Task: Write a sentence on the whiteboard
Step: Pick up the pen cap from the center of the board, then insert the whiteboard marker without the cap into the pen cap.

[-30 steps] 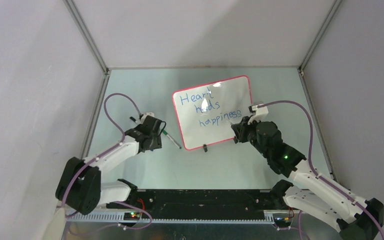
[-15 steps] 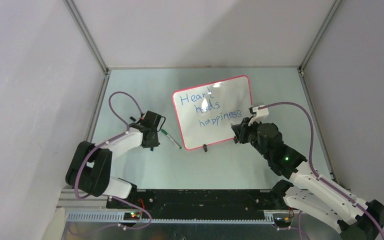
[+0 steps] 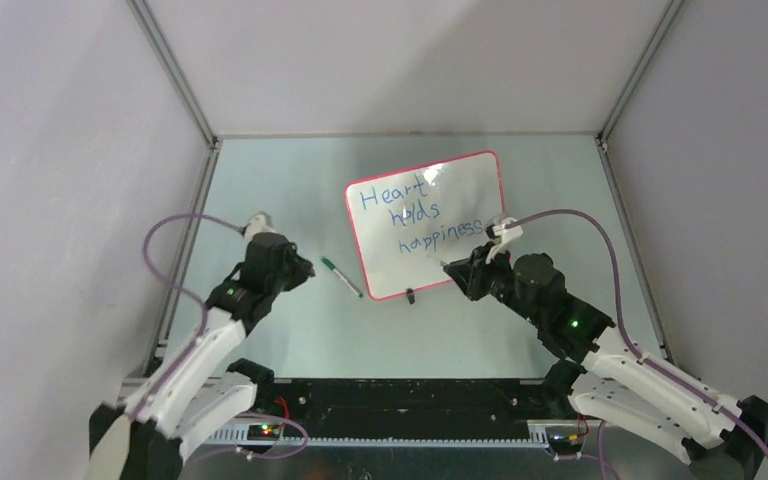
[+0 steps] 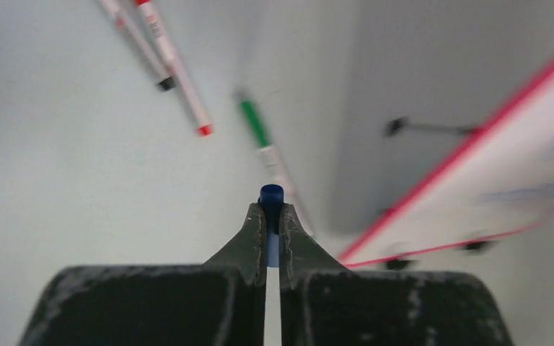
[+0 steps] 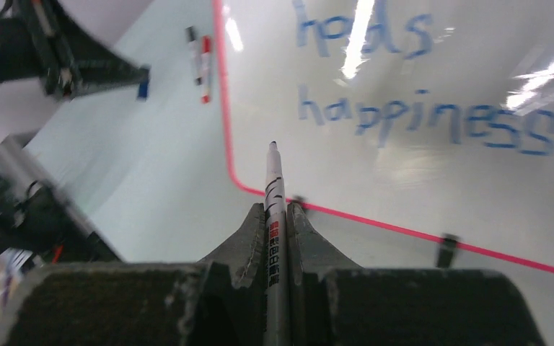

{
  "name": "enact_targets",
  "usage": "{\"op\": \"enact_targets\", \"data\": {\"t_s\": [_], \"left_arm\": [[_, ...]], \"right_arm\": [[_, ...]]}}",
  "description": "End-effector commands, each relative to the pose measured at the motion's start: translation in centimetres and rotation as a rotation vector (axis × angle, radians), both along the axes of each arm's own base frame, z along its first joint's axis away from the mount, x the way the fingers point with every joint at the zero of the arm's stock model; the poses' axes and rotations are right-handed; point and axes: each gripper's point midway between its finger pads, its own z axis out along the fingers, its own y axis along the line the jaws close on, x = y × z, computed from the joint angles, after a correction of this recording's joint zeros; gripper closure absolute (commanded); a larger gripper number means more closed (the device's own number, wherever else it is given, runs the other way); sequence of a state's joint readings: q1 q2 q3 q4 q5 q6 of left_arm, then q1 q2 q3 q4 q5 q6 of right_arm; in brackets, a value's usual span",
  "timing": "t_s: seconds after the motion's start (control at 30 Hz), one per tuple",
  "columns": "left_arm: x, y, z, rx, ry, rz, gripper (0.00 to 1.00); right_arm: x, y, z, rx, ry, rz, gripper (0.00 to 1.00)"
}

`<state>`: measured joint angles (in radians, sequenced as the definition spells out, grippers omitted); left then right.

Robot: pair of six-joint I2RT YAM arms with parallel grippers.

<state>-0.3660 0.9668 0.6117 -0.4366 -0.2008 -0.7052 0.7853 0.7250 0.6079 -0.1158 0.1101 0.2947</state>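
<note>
The whiteboard (image 3: 472, 190) stands tilted at the table's middle, red-framed, on small black feet. The sentence (image 3: 412, 215) reads "Heart holds happiness" in blue; its lower two lines show in the right wrist view (image 5: 418, 119). My right gripper (image 5: 277, 210) is shut on a white marker (image 5: 274, 176), whose bare tip is over the whiteboard's (image 5: 440, 194) lower middle. My left gripper (image 4: 271, 214) is shut on a small blue cap (image 4: 271, 194) and hangs left of the board (image 4: 519, 162). From above, the left gripper (image 3: 303, 270) and right gripper (image 3: 451, 268) flank the board's near edge.
A green-capped marker (image 4: 262, 133) lies on the table between the left gripper and the board, also visible from above (image 3: 341, 278). A black-tipped marker (image 4: 138, 45) and a red-tipped marker (image 4: 177, 68) lie side by side farther left. Grey enclosure walls stand on both sides.
The left jaws have closed on the blue cap and that arm has drawn back and swung its elbow toward the near edge. The right gripper has shifted slightly left along the board's lower edge.
</note>
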Motion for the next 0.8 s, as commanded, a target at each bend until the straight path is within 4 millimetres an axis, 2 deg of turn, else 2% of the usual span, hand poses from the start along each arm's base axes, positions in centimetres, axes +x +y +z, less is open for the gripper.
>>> {"op": "enact_targets", "data": {"t_s": [0.0,0.07,0.1,0.13,0.17,0.2,0.23,0.27,0.3,0.33,0.37,0.43,0.6,0.67,0.7,0.73,0.77], "left_arm": [[0.2,-2.3,4.9,-0.465,-0.136,0.244,1.00],[-0.4,-2.7,5.8,-0.610,-0.146,0.307,1.00],[-0.8,-2.8,6.0,-0.653,-0.151,0.325,1.00],[-1.1,-2.7,6.0,-0.698,-0.134,0.370,1.00],[-1.3,-2.7,6.6,-0.728,-0.142,0.380,1.00],[-1.6,-2.6,6.6,-0.754,-0.123,0.409,1.00],[-1.8,-2.6,7.0,-0.773,-0.126,0.416,1.00],[-2.0,-2.6,7.3,-0.795,-0.121,0.427,1.00],[-2.0,-2.7,7.6,-0.804,-0.125,0.424,1.00],[-2.1,-2.9,8.0,-0.822,-0.126,0.416,1.00],[-2.1,-3.0,8.2,-0.834,-0.127,0.411,1.00],[-2.1,-3.4,8.5,-0.853,-0.125,0.394,1.00],[-2.2,-4.2,8.5,-0.882,-0.111,0.358,1.00],[-1.8,-4.3,9.1,-0.853,-0.161,0.304,1.00],[-1.1,-4.6,10.9,-0.808,-0.270,0.197,1.00],[-0.9,-4.9,11.4,-0.771,-0.331,0.125,1.00],[-0.8,-5.8,13.6,-0.680,-0.475,-0.058,1.00]], "right_arm": [[-3.2,3.8,2.7,0.077,-0.075,0.200,1.00],[-3.6,5.0,3.2,0.090,-0.101,0.215,1.00],[-3.5,5.2,3.8,0.104,-0.120,0.203,1.00],[-4.1,6.1,3.6,0.098,-0.122,0.229,1.00],[-4.5,6.7,4.3,0.116,-0.140,0.243,1.00],[-4.6,7.3,4.0,0.102,-0.139,0.250,1.00],[-5.0,8.0,4.8,0.117,-0.155,0.262,1.00],[-4.9,8.6,4.4,0.093,-0.157,0.268,1.00],[-5.3,9.2,5.2,0.098,-0.171,0.278,1.00],[-5.2,9.9,4.8,0.080,-0.164,0.282,1.00],[-5.5,10.5,5.5,0.084,-0.177,0.294,1.00],[-5.7,11.8,5.2,0.061,-0.175,0.314,1.00],[-6.0,13.4,5.6,0.055,-0.179,0.329,1.00],[-6.1,13.4,5.4,0.042,-0.163,0.327,1.00],[-6.1,13.5,6.1,0.056,-0.153,0.322,1.00],[-6.0,13.2,6.4,0.038,-0.125,0.316,1.00],[-5.9,13.1,6.3,0.031,-0.084,0.312,1.00]]}}
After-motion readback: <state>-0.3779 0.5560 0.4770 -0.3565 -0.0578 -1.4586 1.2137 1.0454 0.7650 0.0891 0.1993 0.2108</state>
